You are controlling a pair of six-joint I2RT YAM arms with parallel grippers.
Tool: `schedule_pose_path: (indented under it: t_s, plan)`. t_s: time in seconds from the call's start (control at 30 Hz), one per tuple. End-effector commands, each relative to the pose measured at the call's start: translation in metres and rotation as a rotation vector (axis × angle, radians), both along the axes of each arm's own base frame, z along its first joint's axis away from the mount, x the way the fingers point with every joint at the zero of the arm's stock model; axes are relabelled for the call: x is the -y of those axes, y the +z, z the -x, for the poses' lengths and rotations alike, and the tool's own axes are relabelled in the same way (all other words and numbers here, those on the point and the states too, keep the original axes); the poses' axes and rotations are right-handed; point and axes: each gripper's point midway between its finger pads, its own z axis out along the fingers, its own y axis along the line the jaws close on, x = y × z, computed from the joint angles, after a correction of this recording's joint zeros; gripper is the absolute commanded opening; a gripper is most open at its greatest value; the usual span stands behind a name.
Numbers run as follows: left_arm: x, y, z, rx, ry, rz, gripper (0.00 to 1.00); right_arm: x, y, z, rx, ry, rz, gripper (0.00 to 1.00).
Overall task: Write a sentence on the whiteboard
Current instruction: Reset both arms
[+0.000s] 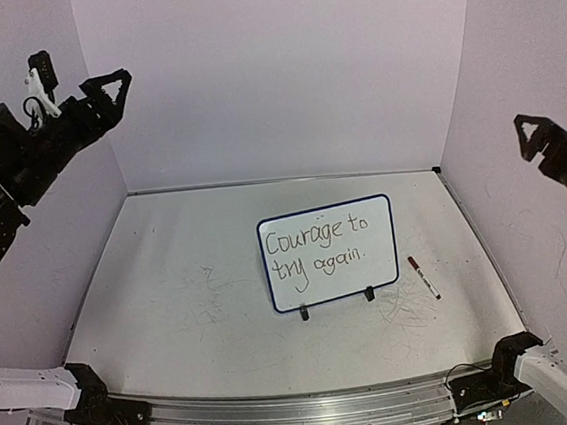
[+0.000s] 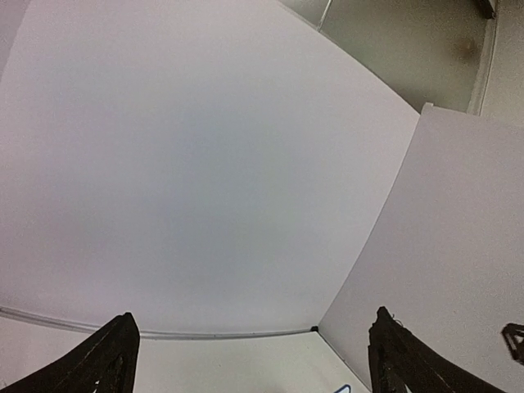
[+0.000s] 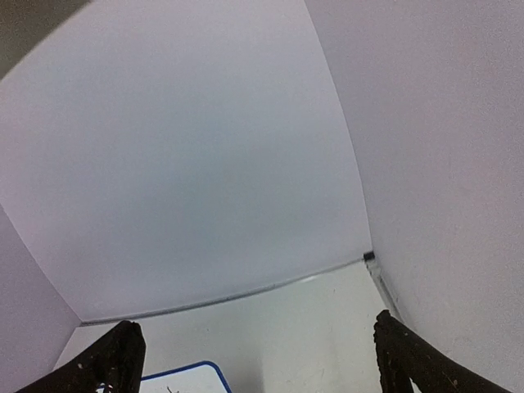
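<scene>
The whiteboard [image 1: 328,253] stands on its feet on the bench [image 1: 172,304], long axis left to right, face toward the arm bases; the sentence [image 1: 317,249] crosses it in two lines; a marker [image 1: 422,277] lies just right of it; the left end effector [image 2: 254,360] and right end effector [image 3: 262,364] hang spread, high and well apart from it on either side.

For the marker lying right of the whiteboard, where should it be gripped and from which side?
Probably mid-barrel, from straight above, right gripper closing across its width: the marker lies flat on the table, slanted, apart from the whiteboard, both long sides free.
</scene>
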Motion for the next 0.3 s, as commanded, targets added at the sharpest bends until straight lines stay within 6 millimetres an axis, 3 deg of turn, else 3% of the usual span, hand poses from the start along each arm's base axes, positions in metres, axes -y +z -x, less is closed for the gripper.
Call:
schedule_pose_path:
  t_s: [0.0, 0.13, 0.27]
  plan:
    - [-0.034, 0.022, 0.013, 0.061, 0.128, -0.062, 0.99, 0.0, 0.058, 0.04, 0.127, -0.004, 0.165, 0.98]
    - [-0.047, 0.03, 0.022, 0.083, 0.158, -0.049, 0.99, 0.005, 0.087, 0.059, 0.191, -0.036, 0.173, 0.98]
    - [-0.053, 0.034, 0.027, 0.093, 0.17, -0.037, 0.99, -0.007, 0.092, 0.076, 0.292, 0.03, 0.168, 0.98]
